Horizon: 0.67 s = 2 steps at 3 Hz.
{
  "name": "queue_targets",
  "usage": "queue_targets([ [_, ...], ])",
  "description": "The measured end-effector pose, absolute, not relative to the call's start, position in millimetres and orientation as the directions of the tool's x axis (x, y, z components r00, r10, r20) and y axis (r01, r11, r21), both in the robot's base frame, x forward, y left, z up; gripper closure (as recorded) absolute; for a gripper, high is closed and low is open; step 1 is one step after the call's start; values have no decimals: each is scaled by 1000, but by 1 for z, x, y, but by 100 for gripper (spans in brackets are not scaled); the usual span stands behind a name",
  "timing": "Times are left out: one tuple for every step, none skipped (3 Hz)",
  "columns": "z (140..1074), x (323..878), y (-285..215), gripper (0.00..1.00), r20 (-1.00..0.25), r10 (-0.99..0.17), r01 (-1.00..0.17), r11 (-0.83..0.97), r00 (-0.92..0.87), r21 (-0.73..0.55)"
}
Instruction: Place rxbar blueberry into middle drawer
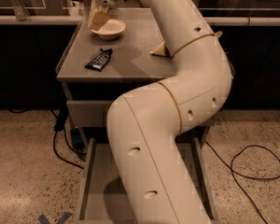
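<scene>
The rxbar blueberry (99,59), a small flat dark bar with white print, lies on the grey cabinet top (130,64) near its left front. My gripper (99,18) hangs above and behind the bar, over the near rim of a white bowl (110,30). It is apart from the bar and nothing shows in it. A drawer (91,181) stands pulled out low at the front, and my arm (177,106) hides most of its inside.
A corner of a yellow-brown chip bag (159,49) shows on the top, behind my arm. A closed drawer front (86,113) sits under the top. Black cables (245,164) lie on the speckled floor on both sides. A dark counter runs behind.
</scene>
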<state>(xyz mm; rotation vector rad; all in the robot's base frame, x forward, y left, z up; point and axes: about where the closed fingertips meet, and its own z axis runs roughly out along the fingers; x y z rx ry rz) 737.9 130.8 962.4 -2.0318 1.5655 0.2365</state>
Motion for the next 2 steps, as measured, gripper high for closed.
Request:
queue_targets([
  [960,744,136,100,-466,-831,-931,-154,303,-331],
  [958,748,141,86,-472,-827,-929,-149,305,-339],
])
